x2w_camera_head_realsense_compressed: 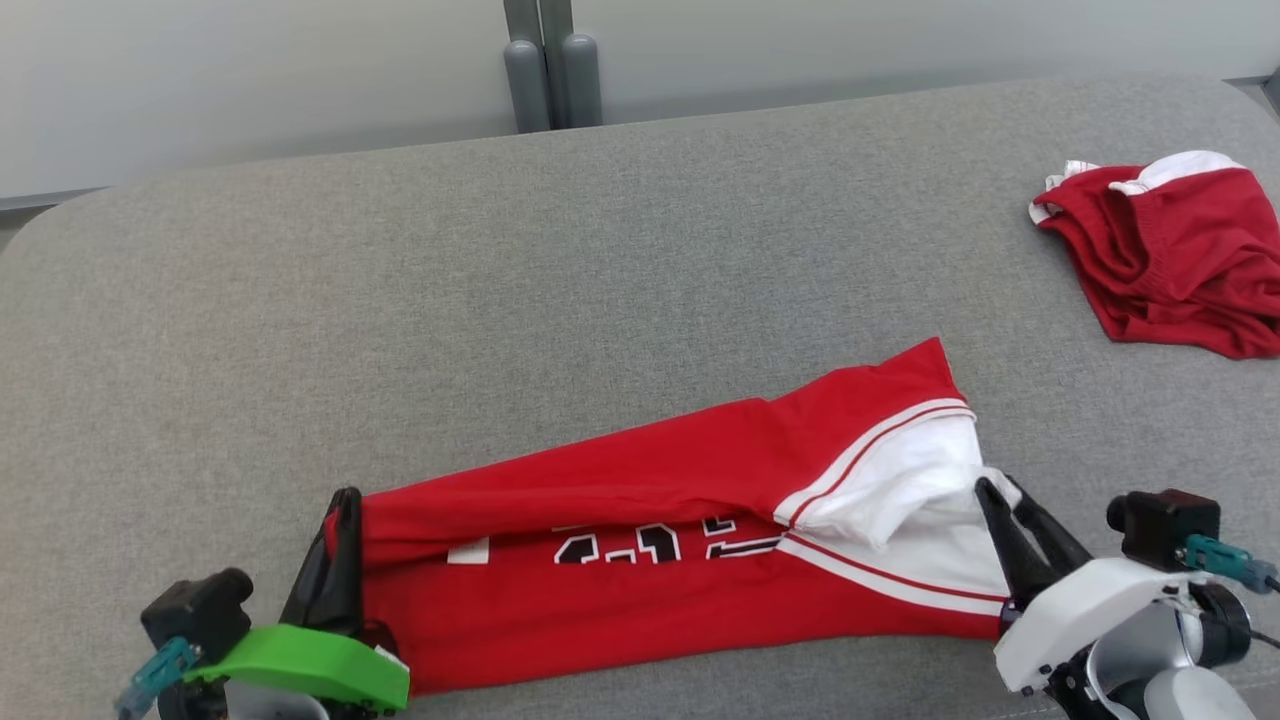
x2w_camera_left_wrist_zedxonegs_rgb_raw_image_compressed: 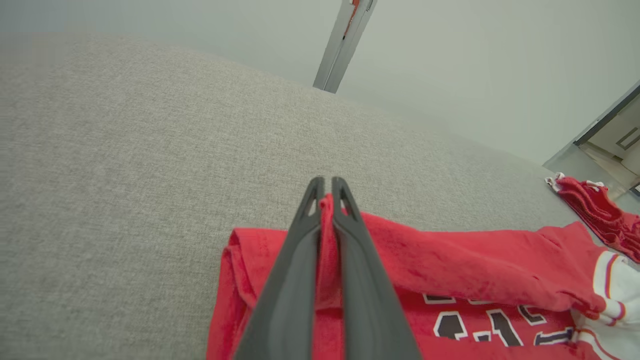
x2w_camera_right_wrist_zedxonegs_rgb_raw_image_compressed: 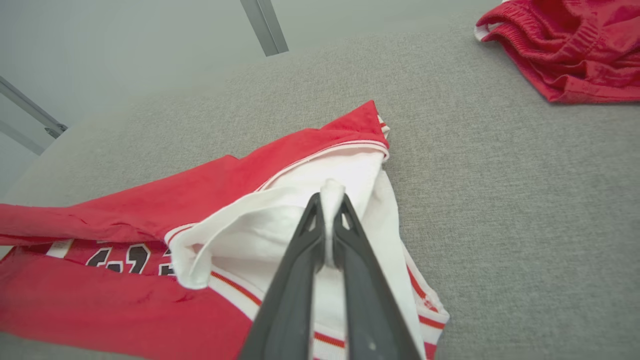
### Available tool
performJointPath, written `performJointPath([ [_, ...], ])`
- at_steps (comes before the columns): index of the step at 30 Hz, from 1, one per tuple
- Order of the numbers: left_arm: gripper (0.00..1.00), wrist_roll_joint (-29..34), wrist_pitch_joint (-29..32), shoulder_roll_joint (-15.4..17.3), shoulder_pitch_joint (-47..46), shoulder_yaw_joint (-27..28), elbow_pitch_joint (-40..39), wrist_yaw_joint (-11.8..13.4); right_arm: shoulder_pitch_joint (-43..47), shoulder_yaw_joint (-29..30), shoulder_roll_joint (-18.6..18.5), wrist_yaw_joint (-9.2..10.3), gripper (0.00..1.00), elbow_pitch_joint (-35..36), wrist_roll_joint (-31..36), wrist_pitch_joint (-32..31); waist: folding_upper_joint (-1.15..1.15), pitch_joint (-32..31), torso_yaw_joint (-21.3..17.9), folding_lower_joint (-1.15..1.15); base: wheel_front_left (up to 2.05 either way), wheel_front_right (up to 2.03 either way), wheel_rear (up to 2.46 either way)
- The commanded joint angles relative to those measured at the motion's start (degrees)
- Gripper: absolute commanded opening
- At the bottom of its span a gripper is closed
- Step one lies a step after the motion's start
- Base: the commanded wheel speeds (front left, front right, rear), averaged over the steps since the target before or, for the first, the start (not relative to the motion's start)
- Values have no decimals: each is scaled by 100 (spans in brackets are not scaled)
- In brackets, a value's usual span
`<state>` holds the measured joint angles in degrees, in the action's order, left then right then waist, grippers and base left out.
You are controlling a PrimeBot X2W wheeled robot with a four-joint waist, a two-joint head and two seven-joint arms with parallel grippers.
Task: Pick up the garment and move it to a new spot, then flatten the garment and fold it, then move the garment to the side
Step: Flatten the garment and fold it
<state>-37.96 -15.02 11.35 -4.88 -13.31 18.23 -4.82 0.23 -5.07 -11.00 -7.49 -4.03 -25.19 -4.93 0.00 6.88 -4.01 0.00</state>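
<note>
Left gripper [x2w_camera_head_realsense_compressed: 345, 497] is seen clamped, garment [x2w_camera_head_realsense_compressed: 650, 470] pinched between its fingertips; right gripper [x2w_camera_head_realsense_compressed: 990, 488] is seen closed too, a fold caught just inside its tips.

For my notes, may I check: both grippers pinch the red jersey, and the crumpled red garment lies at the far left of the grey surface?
Not quite: the head view shows the crumpled red garment at the far right of the grey surface. The left gripper and right gripper do pinch the red jersey.
</note>
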Motion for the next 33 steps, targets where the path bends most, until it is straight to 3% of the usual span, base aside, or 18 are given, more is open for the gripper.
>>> performJointPath([
  [1, 100, -9, -17, -33, 183, 116, -47, -37, 143, 96, 28, 0, 100, -19, -27, 69, 0, -25, 12, 0, 0, 0, 0],
  [12, 100, 162, -16, -457, 970, 809, -747, -169, 540, 1007, 273, 0, 100, 28, 168, 190, 0, -210, 127, 0, 0, 0, 0],
  [21, 100, 491, -17, -599, 772, 1006, -776, -84, 91, 1003, 221, 0, 100, -177, 417, -91, 0, -281, 272, 0, 0, 0, 0],
  [33, 100, 641, -17, -698, 652, 1250, -717, -17, -918, 518, -166, 0, 100, -1888, 518, -863, 0, -205, 721, 0, 0, 0, 0],
])
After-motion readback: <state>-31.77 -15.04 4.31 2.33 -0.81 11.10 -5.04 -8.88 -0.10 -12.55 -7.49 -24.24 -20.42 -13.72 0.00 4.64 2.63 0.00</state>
